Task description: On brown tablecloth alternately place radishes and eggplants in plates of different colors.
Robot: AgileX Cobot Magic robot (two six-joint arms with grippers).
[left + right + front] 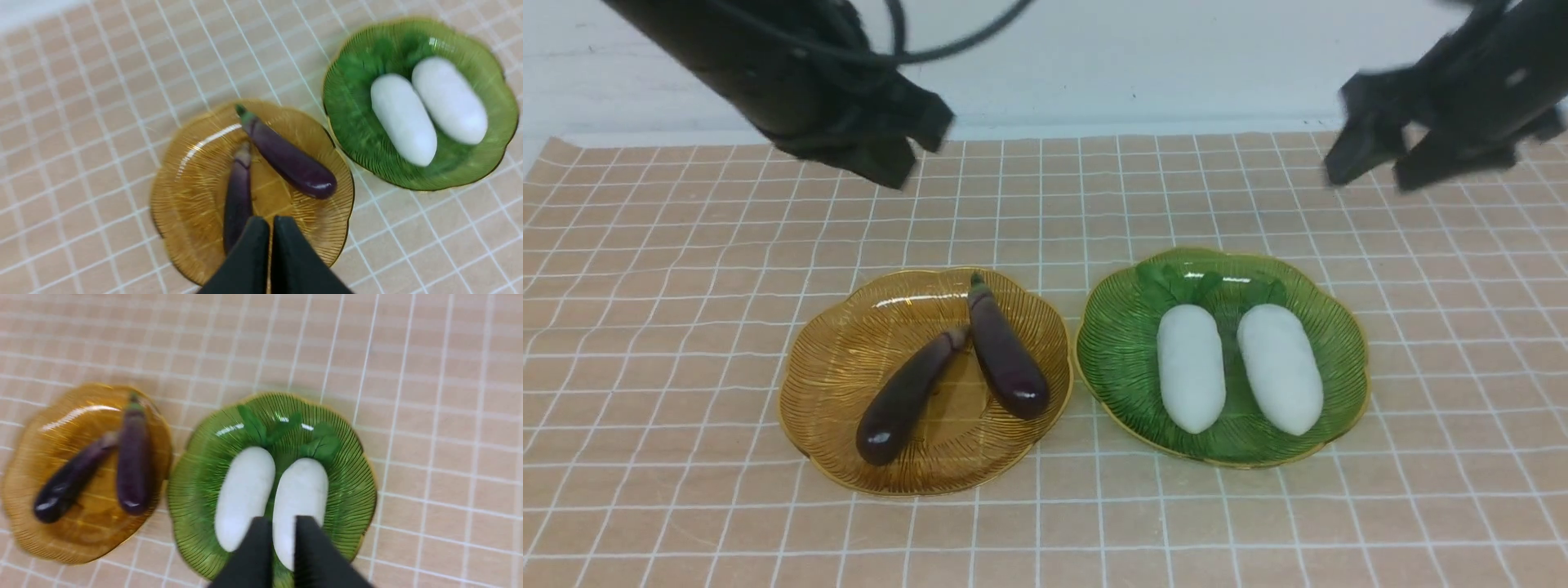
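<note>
eggplants (1005, 359) lie in the amber plate (833, 384), radishes (1191, 367) in the green plate (1119, 351). left jaws together, right jaws slightly apart, both empty. a low swing may hit a rim and spill them.

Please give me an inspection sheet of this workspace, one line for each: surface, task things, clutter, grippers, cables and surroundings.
Surface: brown tablecloth with a white grid, slightly wrinkled.
Task things: amber plate holds both eggplants, their stem ends close together; green plate beside it holds both radishes side by side, leaves away from the robot.
Clutter: nothing seen.
Grippers: left gripper shut and empty, raised above the cloth; right gripper raised, jaws a little apart, holding nothing, blurred in the front view.
Cables: black cable loops along the left arm, clear of the plates.
Surroundings: white wall behind the cloth.
</note>
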